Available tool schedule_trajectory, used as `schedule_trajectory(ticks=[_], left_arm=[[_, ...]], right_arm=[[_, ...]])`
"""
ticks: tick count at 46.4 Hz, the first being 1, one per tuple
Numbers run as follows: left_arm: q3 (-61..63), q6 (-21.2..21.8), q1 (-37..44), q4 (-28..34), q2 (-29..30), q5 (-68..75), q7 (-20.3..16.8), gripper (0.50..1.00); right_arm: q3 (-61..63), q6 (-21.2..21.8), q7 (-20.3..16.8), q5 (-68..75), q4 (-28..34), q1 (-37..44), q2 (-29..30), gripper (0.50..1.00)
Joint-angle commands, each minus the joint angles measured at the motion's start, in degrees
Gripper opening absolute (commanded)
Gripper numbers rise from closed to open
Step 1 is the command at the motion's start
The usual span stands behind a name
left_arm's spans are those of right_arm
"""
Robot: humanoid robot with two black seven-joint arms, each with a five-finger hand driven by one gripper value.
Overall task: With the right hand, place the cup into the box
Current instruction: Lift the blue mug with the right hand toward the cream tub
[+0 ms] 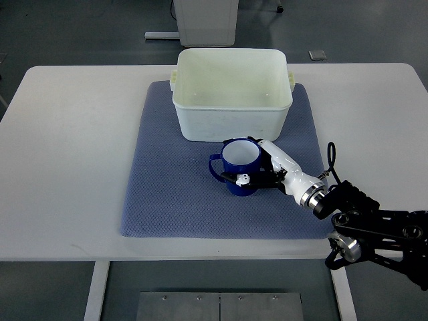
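Fingers (pixel 251 175) of my right hand (pixel 277 167) are curled around the blue cup (pixel 239 167), holding it by its right-hand side, with one white-tipped finger lying across the cup's lower wall. My right arm (pixel 374 224) comes in from the lower right of the frame, black at the joints and white toward the hand.

That cup stands upright just below the middle of the frame, its white inside showing and its handle (pixel 215 166) pointing left, away from my hand. Whether its base sits on the blue-grey mat (pixel 167 194) or hangs just above it I cannot tell.

Above the cup, in the upper middle of the frame, stands the white box (pixel 231 114), open at the top and sitting on the upper part of the same mat. Its near wall is just beside the cup's rim, though I cannot tell if they touch.

Under the mat lies the white bench (pixel 73 134), which fills most of the frame.
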Motion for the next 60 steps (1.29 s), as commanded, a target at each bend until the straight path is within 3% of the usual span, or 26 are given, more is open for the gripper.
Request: schedule_trajectory(ticks=[1,18,60], left_arm=[[-0.06,0.00,0.00,-0.07,0.00,0.00,0.01,1.000],[0.02,0.00,0.00,-0.07,0.00,0.00,0.01,1.000],[-0.06,0.00,0.00,0.02,0.00,0.00,0.01,1.000]], right_arm=[[1.33,0.00,0.61,-0.05,1.28,-0.29,-1.02,0.500],[2.12,-1.05,5.35,-0.05,7.35,-1.61,-5.94,0.500],[8.10,-1.05,4.30,1.44,10.43,0.32,-6.03,0.500]])
